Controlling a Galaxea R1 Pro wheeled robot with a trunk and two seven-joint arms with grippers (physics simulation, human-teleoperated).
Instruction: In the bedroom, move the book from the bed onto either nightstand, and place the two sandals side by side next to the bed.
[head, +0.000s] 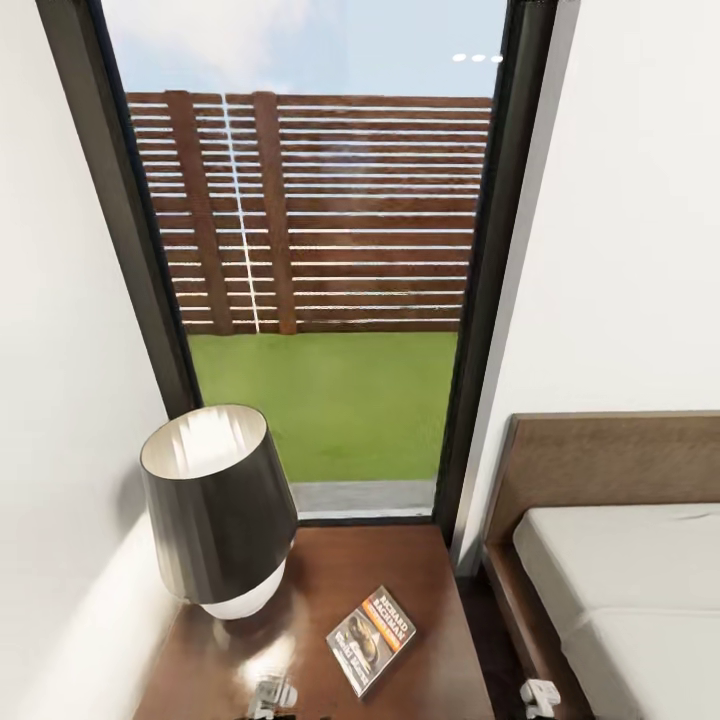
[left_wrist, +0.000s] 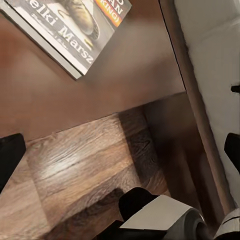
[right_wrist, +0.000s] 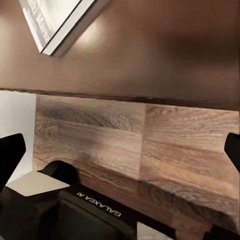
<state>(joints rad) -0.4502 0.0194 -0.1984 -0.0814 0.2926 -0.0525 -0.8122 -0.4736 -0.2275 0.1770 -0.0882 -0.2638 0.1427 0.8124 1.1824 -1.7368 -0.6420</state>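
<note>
A: Where does the book (head: 371, 639) lie?
B: Flat on the nightstand (head: 330, 580), beside the lamp (head: 220, 510), on the side toward the bed (head: 620, 590).
A: And the grippers?
B: The left gripper (left_wrist: 120, 150) hangs off the nightstand's edge above the floor (left_wrist: 85, 165), fingers spread, clear of the book. The right gripper (right_wrist: 120, 150) is likewise spread and holds nothing.
</note>
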